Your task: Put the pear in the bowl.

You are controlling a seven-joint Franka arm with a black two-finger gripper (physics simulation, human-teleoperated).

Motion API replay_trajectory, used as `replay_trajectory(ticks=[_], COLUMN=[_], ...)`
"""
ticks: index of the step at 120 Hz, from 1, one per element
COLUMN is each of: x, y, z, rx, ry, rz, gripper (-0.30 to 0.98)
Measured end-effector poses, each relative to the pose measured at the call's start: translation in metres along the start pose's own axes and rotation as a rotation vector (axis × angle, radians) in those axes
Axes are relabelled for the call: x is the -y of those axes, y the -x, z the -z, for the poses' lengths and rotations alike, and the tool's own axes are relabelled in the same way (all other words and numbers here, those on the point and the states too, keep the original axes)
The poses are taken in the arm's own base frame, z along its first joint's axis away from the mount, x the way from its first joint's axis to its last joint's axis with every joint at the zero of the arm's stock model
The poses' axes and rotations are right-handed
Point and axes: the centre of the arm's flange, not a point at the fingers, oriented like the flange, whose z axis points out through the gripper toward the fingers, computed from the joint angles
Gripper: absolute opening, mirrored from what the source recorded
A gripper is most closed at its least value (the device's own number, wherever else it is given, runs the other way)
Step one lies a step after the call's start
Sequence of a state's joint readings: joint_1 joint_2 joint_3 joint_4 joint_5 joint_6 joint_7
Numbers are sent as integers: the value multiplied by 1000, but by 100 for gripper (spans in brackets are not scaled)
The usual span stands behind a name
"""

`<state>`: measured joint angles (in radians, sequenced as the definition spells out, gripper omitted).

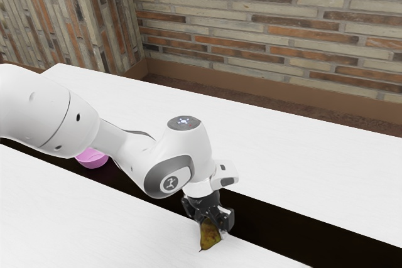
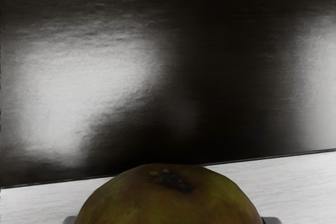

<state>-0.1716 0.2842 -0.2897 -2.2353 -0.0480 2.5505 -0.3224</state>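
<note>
Listed for you, from the exterior view's left: one white arm [image 1: 38, 111], jointed; one pink bowl [image 1: 92, 160], partly behind it, on the dark strip [image 1: 270, 227]; your black gripper [image 1: 211, 219], closed about the pear from two sides; one pear [image 1: 210, 236], brownish green, well apart from your bowl, beside the strip's edge.
</note>
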Motion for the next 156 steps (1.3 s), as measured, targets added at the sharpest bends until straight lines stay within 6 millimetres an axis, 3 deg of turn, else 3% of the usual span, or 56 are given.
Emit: replay_trajectory(ticks=[14, 32, 53, 73, 105, 121, 136, 156], x=[1, 9, 41, 93, 230, 286, 322, 349], y=[-1, -4, -13, -18, -16, -8, -3, -21], z=[6, 26, 76, 106, 133, 140, 148, 150], rx=[-7, -25, -67, -58, -28, -19, -22, -30], ry=[-4, -19, -48, -79, -102, -106, -110, -139], rz=[4, 26, 96, 197, 418, 493, 526, 516], gripper=[28, 23, 21, 20, 20, 20, 20, 20])
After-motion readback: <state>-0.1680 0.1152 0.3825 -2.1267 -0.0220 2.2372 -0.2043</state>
